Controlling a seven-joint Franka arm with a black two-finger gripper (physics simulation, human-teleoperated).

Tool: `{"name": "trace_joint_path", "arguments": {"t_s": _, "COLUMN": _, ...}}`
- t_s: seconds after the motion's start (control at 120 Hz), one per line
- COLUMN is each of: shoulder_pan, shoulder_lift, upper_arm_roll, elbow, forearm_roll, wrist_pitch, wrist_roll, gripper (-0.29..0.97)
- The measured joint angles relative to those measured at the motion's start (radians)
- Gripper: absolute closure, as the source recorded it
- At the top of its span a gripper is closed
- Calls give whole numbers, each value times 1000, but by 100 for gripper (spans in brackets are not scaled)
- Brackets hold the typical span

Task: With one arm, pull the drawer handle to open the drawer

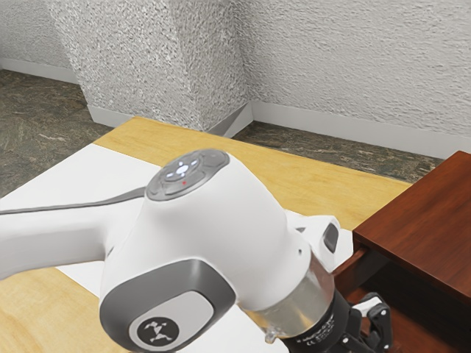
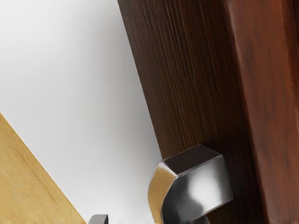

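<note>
The drawer (image 2: 196,84) sits in the front of a dark wooden cabinet (image 1: 423,220), which stands at the table's (image 1: 309,176) edge toward the exterior view's right, just past the white mat (image 1: 73,184). In the wrist view its grained front is right before my hand. The metal handle (image 2: 194,186) stands off that front, close under the camera.

I judge the handle to be rigid, polished and probably slick, with faceted corners. I would take it across the bar rather than on a corner, where a grip could slide off. The drawer itself looks like solid wood: stiff, not fragile, and likely to drag a little as it slides. A straight pull square to the front, away from the cabinet, should suit it better than any sideways tug.

Much is hidden. My arm's (image 1: 206,243) big white link covers the middle of the exterior view. The gripper (image 1: 360,327) is low at that view's lower edge, cut off and black against the dark cabinet. I cannot tell whether it is released or clenched, nor whether it touches the handle. The handle is cut off in the wrist view, so I cannot judge its full length. A board edge juts out beneath the cabinet top in the exterior view, but I cannot tell whether the drawer is shut or partly out.
</note>
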Motion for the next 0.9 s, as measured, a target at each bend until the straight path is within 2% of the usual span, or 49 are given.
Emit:
{"name": "trace_joint_path", "arguments": {"t_s": 0.317, "shoulder_pan": -6, "shoulder_lift": -3, "upper_arm_roll": -1, "elbow": -7, "forearm_roll": 0, "wrist_pitch": 7, "wrist_roll": -1, "gripper": 52}}
{"name": "trace_joint_path", "arguments": {"t_s": 0.9, "shoulder_pan": -20, "shoulder_lift": -74, "upper_arm_roll": -1, "elbow": -77, "forearm_roll": 4, "wrist_pitch": 17, "wrist_roll": -5, "gripper": 52}}
